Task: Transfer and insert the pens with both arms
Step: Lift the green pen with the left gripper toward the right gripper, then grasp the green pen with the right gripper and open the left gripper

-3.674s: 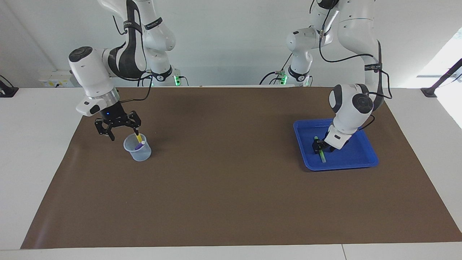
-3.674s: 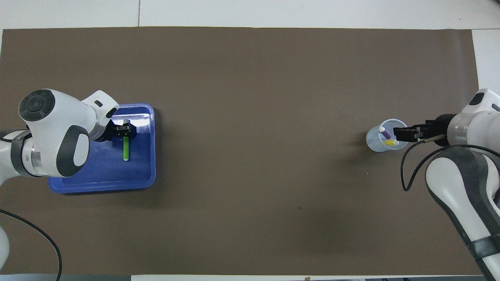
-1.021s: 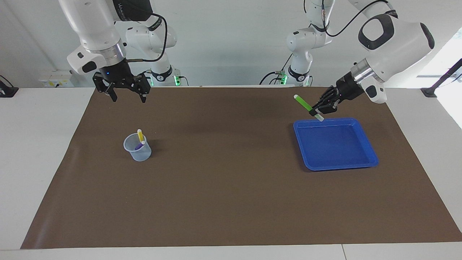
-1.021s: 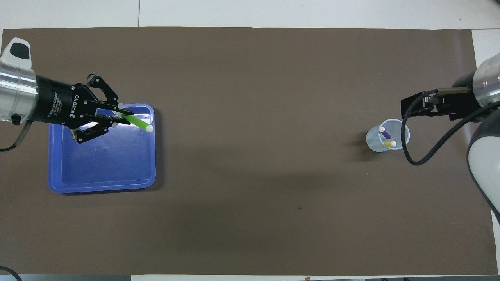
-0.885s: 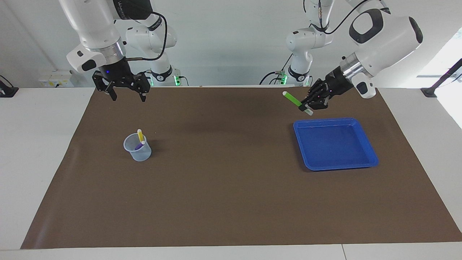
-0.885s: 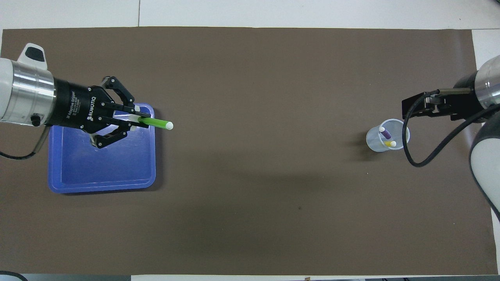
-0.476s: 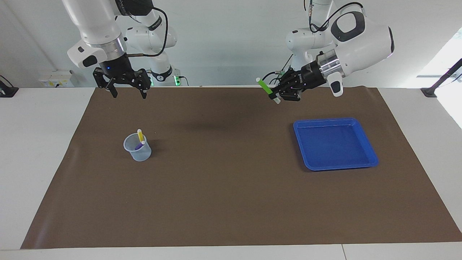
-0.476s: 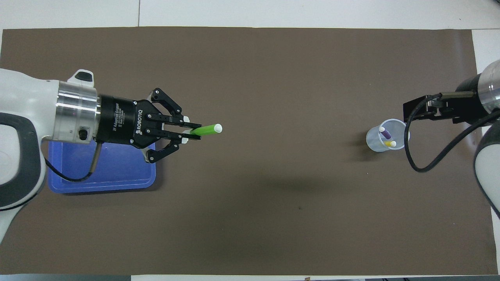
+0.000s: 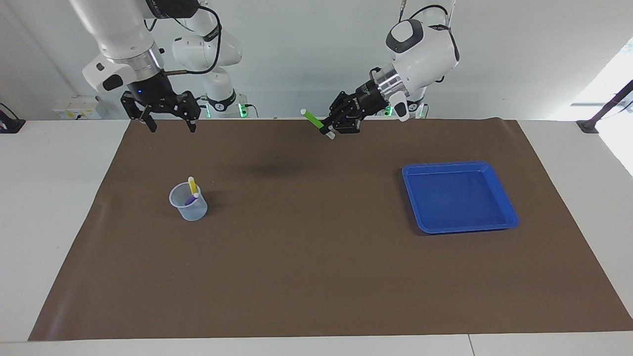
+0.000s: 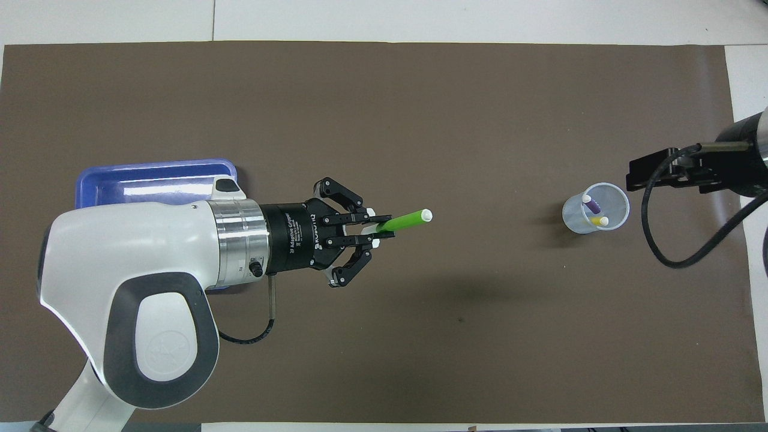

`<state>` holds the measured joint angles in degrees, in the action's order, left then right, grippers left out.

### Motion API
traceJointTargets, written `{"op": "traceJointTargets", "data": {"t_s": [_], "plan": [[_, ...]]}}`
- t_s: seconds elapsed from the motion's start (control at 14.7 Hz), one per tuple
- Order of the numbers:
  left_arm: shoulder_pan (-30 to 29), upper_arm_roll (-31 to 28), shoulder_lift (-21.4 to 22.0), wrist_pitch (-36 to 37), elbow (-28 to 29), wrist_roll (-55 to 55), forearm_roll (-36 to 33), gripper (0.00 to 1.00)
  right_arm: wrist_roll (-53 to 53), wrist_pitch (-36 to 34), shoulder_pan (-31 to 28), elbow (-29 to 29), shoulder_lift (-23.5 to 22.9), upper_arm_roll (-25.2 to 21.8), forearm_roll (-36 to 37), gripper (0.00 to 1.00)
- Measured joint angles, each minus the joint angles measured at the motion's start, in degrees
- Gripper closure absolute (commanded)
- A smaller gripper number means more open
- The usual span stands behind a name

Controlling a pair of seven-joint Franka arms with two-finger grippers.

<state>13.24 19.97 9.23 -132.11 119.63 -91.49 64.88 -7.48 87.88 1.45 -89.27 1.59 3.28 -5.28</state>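
We count three pens. Two, one yellow pen [image 9: 192, 185] and one purple pen [image 9: 190, 200], stand in the one clear cup [image 9: 188, 202] toward the right arm's end. The right gripper [image 9: 169, 123] hangs spread over the right arm's end of the mat. Our left gripper [image 9: 329, 130] clamps the green pen [image 9: 312, 118] above mid-mat. One blue tray [image 9: 507, 212] sits toward the left arm's end.
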Motion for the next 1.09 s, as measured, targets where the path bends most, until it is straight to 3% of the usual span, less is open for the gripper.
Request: {"op": "traceJointTargets", "data": {"t_s": [0.27,0.54,1.09], "plan": [[0.0,-0.4,0.5,-0.7,0.8,-0.2,1.5,1.0,-2.9,1.5,0.4,0.0,0.7,2.4,-11.8,0.0],[0.0,-0.4,0.5,-0.8,0.8,-0.4,1.7,1.0,-11.0,7.2,0.7,-0.2,0.6,10.1,-14.6,0.0],[0.0,-0.5,0.5,-1.9,0.8,-0.7,2.7,1.0,-14.8,16.4,0.8,-2.1,-2.1,18.2,-17.9,0.0]]}}
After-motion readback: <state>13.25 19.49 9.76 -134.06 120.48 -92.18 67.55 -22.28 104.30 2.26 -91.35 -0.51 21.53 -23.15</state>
